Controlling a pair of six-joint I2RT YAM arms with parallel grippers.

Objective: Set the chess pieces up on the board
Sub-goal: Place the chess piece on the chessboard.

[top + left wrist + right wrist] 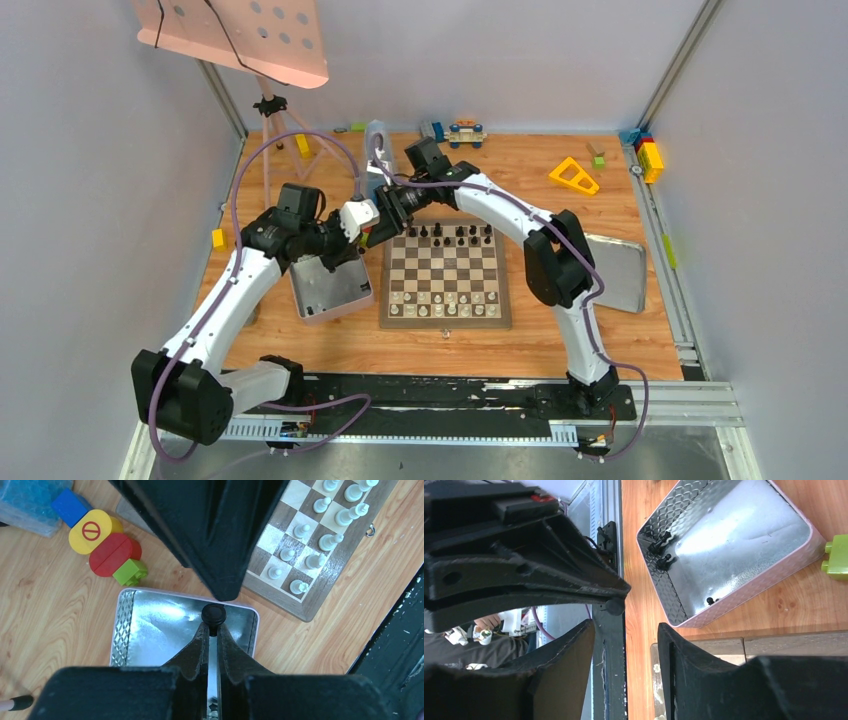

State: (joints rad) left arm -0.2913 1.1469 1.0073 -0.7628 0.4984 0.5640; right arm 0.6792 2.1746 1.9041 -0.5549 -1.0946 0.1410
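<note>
above the tray (125, 630), left gripper (213, 626) pinches a black piece (213, 614), tip-to-tip with the spread right gripper (626, 626).

The board (445, 268) is checkered brown and cream, the tray (165, 625) silver, the chess piece (213, 615) black.

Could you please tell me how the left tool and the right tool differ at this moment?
The left tool is shut on a small black chess piece; the right tool stands with its jaws apart and grips nothing. The left tool hangs over the silver metal tin, while the right tool reaches in from the side of the wooden chessboard. Both have black fingers, and their tips nearly meet.
</note>
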